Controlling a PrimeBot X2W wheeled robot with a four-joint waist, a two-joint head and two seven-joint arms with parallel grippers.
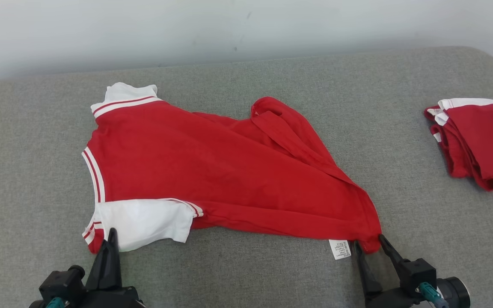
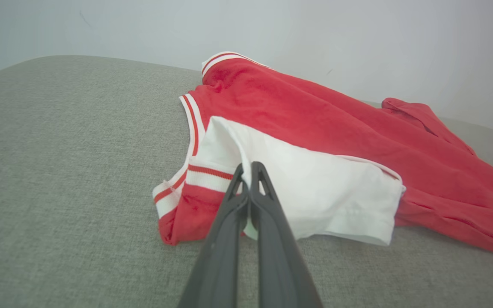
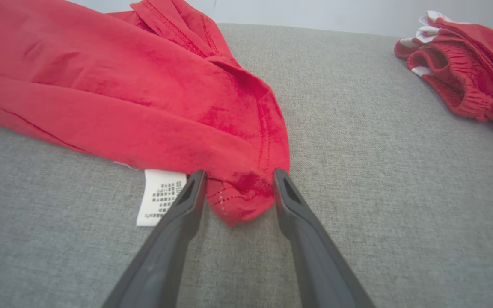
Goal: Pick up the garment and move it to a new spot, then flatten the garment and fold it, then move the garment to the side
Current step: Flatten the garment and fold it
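The limp red polo shirt (image 1: 212, 167) wants corner holds: left gripper (image 1: 111, 233) pinches its white sleeve (image 1: 144, 220), right gripper (image 1: 368, 240) gapes around the near-right hem (image 3: 242, 201).

base: grey upholstered surface (image 1: 246, 278) | far right: folded red-white clothes (image 1: 482, 137) | behind: pale wall (image 1: 246, 30)

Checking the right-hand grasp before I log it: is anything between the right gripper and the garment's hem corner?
Nothing visible. The right gripper has its open jaws astride a corner of the garment; the care label lies just outside them.
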